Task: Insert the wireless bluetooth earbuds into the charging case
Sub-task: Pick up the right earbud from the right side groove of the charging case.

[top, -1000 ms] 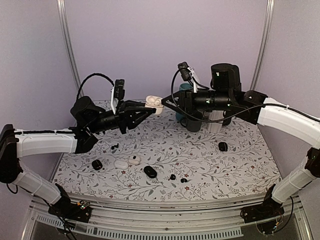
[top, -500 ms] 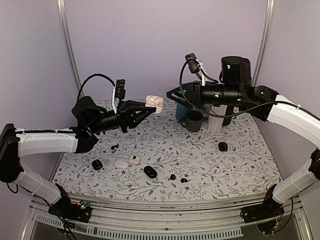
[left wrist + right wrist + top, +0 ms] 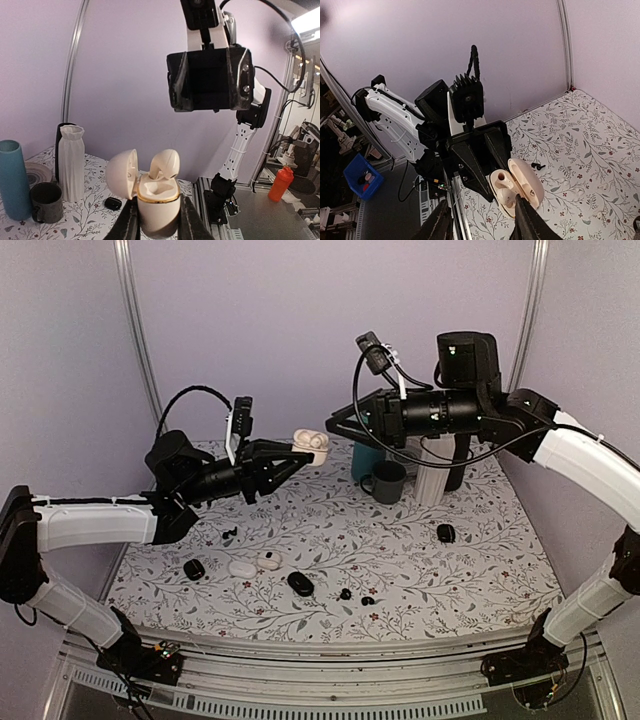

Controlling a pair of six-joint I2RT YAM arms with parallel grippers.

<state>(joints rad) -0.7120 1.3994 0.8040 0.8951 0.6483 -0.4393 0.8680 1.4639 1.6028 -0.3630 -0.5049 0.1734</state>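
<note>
Purple walls (image 3: 300, 320) are standing around a desk (image 3: 450, 580) with a flowery cloth. The left tool (image 3: 159, 222) is pinching an open cream charging case (image 3: 157, 200) up in the air. One cream earbud (image 3: 165, 165) is sticking out of the case. The right tool (image 3: 210, 80) is hanging near it with its fingers partly open. Two tiny black earbuds (image 3: 345, 594) are lying on the desk near the front.

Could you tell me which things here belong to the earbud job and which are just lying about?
Job: open cream clamshell charging case in left fingers; cream earbud seated in it; tiny glossy black buds, loose.
Lying about: dark grey mug; teal cylinder; white ribbed vase.
</note>
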